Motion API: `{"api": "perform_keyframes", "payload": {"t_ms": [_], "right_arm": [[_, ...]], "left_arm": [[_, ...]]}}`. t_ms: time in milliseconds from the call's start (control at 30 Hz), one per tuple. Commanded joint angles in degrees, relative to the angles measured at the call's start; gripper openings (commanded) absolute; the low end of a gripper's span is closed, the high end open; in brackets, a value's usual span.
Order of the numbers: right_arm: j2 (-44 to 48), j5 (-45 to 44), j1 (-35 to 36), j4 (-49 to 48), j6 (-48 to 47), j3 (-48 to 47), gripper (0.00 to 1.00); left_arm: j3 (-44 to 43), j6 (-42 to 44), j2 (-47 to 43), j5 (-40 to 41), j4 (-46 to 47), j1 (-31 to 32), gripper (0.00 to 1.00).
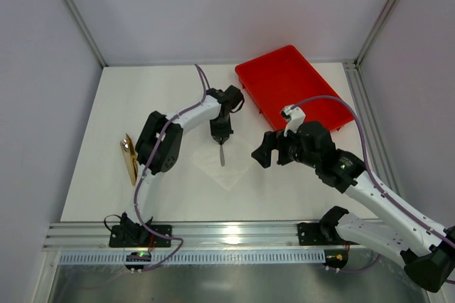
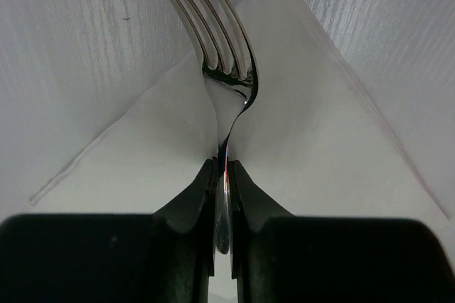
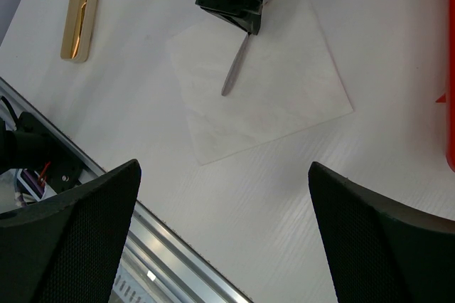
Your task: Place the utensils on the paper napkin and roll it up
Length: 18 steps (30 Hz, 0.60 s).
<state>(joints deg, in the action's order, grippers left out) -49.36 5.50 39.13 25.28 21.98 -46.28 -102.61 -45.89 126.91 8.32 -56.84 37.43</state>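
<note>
**1. Position of the work.** The fork (image 2: pixel 227 68) is held over the paper napkin (image 1: pixel 238 169). The napkin lies as a diamond near the middle of the surface (image 1: pixel 99 189). The fork's long axis runs from the left hand (image 2: pixel 222 169) toward the near edge, roughly along the napkin's diagonal, with the handle's end leading. Whether the tines touch the paper cannot be told.

**2. Left hand.** The 2 fingers are together and clamped on the fork's handle, with only the handle between them. They hold nothing else.

**3. Right hand.** The right hand (image 3: pixel 224 168) has its fingers fully apart and holds nothing. It hovers just right of the napkin, between it and the red tray (image 1: pixel 291 86).

**4. Remaining cutlery.** A narrow tan holder with gold cutlery in it lies well to the left of the napkin. Its long axis runs near to far. The left arm is the nearer arm to it.

**5. Coming move (judgement).** The fork is already above the paper, so releasing it probably calls only for lowering the left hand and parting its fingers.
</note>
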Motion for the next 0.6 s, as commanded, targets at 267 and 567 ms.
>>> {"api": "perform_keyframes", "payload": {"t_ms": [267,567], "right_arm": [[0.67,0.57,-0.20,-2.43,0.52,0.40,1.00],[-0.21,2.68,-0.20,-3.30,0.96,0.05,1.00]], "left_arm": [[-1.36,0.62,-3.24,-0.76,-0.03,0.28,0.20],[-2.69,4.22,-11.76,6.26,-5.91,-0.60,0.26]]}}
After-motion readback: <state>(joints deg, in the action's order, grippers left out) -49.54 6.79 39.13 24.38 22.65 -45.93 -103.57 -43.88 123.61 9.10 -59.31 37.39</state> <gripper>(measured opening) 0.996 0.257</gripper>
